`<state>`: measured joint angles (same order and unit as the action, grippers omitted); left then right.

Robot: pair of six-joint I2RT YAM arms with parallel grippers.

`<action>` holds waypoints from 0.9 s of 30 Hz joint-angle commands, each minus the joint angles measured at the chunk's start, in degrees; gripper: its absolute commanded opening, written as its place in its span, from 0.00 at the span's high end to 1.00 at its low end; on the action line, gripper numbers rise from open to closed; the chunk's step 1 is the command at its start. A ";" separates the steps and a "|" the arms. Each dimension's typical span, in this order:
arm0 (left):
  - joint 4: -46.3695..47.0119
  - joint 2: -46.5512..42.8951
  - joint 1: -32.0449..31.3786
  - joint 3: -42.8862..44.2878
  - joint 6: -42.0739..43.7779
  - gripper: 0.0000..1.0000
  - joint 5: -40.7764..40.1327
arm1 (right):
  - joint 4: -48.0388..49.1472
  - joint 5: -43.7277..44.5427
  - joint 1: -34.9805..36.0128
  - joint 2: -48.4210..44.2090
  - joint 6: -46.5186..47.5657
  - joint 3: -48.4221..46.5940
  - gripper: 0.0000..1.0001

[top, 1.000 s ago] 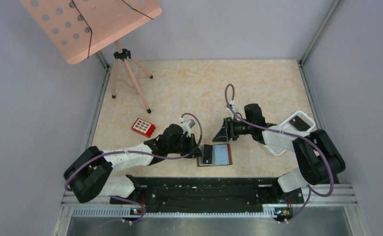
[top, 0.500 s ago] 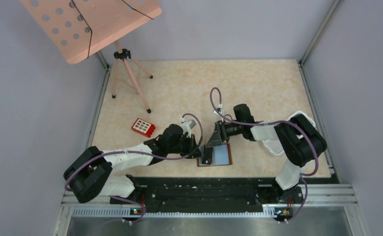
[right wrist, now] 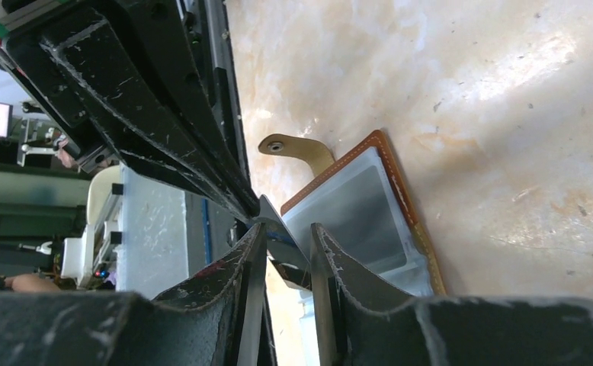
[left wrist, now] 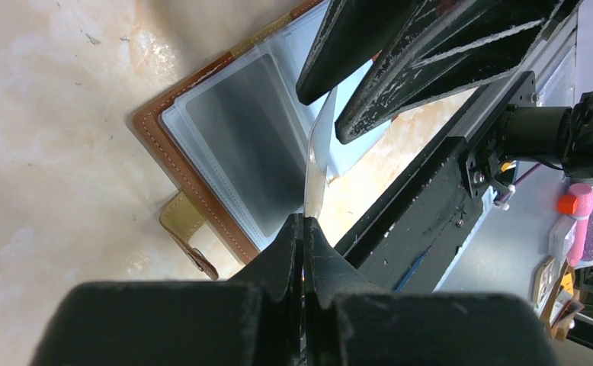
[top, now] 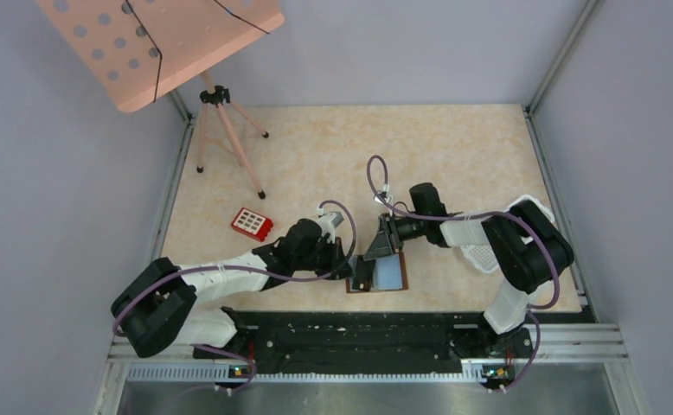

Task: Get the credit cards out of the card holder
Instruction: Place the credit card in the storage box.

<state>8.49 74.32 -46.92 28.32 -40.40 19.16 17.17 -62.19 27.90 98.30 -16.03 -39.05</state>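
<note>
Here, left jaws pinch the card holder [left wrist: 229, 152] by a clear sleeve [left wrist: 318, 156].

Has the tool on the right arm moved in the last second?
Yes. The right tool has shifted left and nearer the arms' bases, and is now over the card holder, which lay still.

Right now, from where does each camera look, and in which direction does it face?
Top external: above and behind the robot, facing down on the table; the left arm and right arm show whole.
Left wrist: on the left arm, facing along the left gripper, shut on a clear sleeve of the card holder; only its fingers show.
Right wrist: on the right arm, facing along the right gripper toward the table; its fingers show.
Shared: both wrist views show the open card holder and the other arm's fingers.
</note>
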 commanded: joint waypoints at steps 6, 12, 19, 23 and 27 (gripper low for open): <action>1.34 -1.54 0.32 0.08 0.18 1.00 -1.23 | 1.14 -5.88 0.46 -1.07 2.25 0.68 0.76; 0.46 -2.40 0.40 -0.20 0.32 1.00 -2.55 | 0.11 -6.01 0.40 -0.39 2.53 0.31 0.93; -2.73 -3.86 0.75 0.68 0.21 0.93 -4.88 | 7.27 -3.64 -0.04 -2.11 -6.33 1.83 1.00; -7.79 -6.21 0.80 3.12 2.32 0.63 -7.69 | 8.46 -0.02 -1.87 -6.08 -11.99 1.80 1.00; -15.73 -8.73 0.95 7.86 4.85 0.32 -12.71 | 3.34 3.21 -5.06 -9.97 -13.32 0.27 1.00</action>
<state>-1.26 69.06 -46.24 30.39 -38.70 12.27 21.02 -62.26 25.67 93.71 -26.13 -36.84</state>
